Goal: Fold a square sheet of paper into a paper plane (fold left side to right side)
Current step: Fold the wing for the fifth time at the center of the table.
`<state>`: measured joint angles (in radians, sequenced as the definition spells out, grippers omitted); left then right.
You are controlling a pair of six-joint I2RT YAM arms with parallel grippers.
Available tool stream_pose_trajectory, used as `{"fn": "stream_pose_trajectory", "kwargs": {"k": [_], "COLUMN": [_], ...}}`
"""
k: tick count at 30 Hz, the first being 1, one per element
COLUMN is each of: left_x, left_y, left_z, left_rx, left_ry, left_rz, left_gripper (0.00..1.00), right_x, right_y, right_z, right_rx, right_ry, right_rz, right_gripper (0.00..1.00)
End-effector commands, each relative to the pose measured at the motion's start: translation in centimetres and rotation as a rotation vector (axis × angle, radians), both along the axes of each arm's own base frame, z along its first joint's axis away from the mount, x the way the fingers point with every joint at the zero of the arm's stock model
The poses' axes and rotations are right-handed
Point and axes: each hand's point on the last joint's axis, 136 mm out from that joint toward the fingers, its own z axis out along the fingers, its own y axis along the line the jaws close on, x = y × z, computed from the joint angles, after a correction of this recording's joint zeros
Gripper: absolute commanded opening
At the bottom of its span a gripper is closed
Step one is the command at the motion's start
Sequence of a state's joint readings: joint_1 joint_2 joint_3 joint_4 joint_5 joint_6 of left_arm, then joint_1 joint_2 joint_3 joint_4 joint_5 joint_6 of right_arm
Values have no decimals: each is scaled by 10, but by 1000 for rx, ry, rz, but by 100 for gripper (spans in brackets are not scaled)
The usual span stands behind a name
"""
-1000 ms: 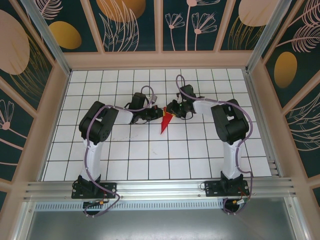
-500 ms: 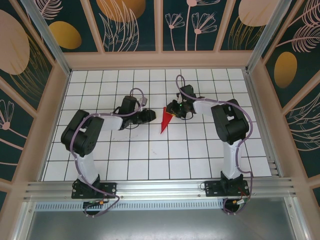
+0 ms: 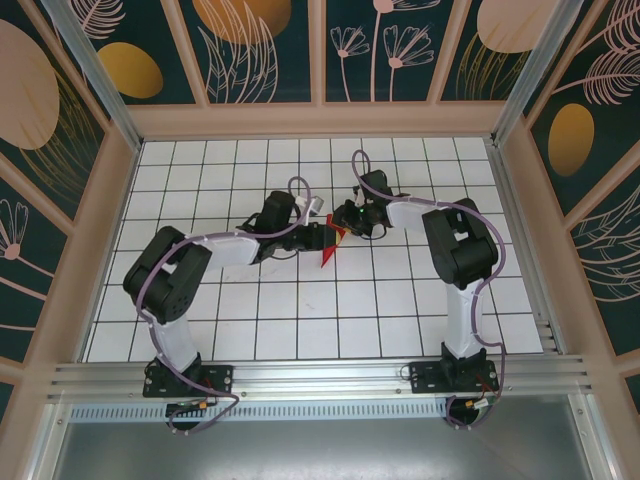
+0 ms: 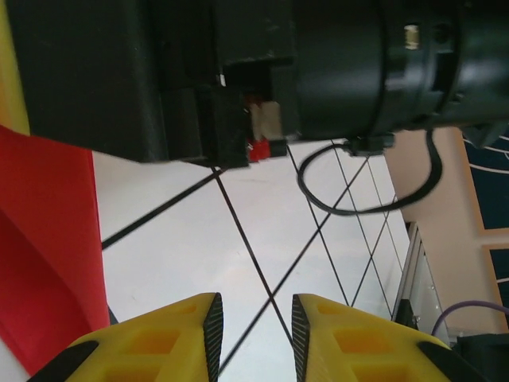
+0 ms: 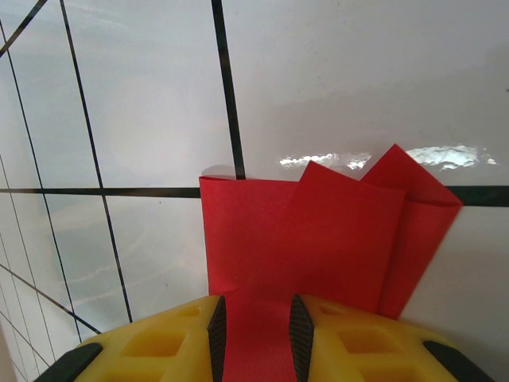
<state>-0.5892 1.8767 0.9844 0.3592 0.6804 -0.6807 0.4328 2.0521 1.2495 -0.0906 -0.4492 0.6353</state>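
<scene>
The square sheet of paper point(image 3: 327, 255) lies on the white grid table as a narrow bright red wedge, its point toward the near side. My left gripper point(image 3: 318, 237) is at the wedge's left edge. In the left wrist view its yellow fingers point(image 4: 256, 334) stand open over bare tile, with the red paper point(image 4: 48, 239) to their left. My right gripper point(image 3: 343, 225) is at the wedge's wide far end. Its jaws point(image 5: 256, 334) are open, and the folded red paper point(image 5: 318, 231) runs under and between the fingertips.
The right arm's black wrist body point(image 4: 318, 72) hangs close above the left gripper, with a looped cable point(image 4: 342, 199) beside it. Wooden walls point(image 3: 520, 200) ring the table, and an aluminium rail point(image 3: 320, 378) runs along the near edge.
The left gripper drew back to the left while opening its jaws, then came right again to the paper's left edge. The right arm and the paper have stayed put.
</scene>
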Motion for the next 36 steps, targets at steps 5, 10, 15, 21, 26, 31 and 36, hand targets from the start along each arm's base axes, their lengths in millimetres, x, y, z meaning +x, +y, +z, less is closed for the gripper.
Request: {"fn": "stream_pose_trajectory", "kwargs": {"k": [5, 10, 15, 21, 26, 31, 36], "left_x": [-1, -6, -10, -14, -18, -27, -30], "left_y": [-6, -1, 3, 7, 11, 17, 23], "left_z": [-21, -42, -59, -73, -84, -97, -111], "left_rx": [29, 75, 116, 147, 181, 245, 301], "left_ry": [37, 71, 99, 124, 143, 162, 191], "left_rz": [-49, -50, -50, -57, -59, -69, -55], "left_gripper": [32, 33, 33, 33, 33, 32, 22], "right_x": [-25, -26, -25, -25, -22, -5, 4], "right_y": [-27, -27, -27, -28, -26, -14, -17], "right_z": [-52, -52, -51, -51, -46, -11, 32], "right_rx": [-123, -127, -129, -131, -120, -35, -9], "right_ry": [137, 138, 136, 136, 117, 15, -77], "right_rz": [-36, -36, -35, -34, -26, 1, -2], "right_gripper": [33, 33, 33, 33, 33, 28, 17]}}
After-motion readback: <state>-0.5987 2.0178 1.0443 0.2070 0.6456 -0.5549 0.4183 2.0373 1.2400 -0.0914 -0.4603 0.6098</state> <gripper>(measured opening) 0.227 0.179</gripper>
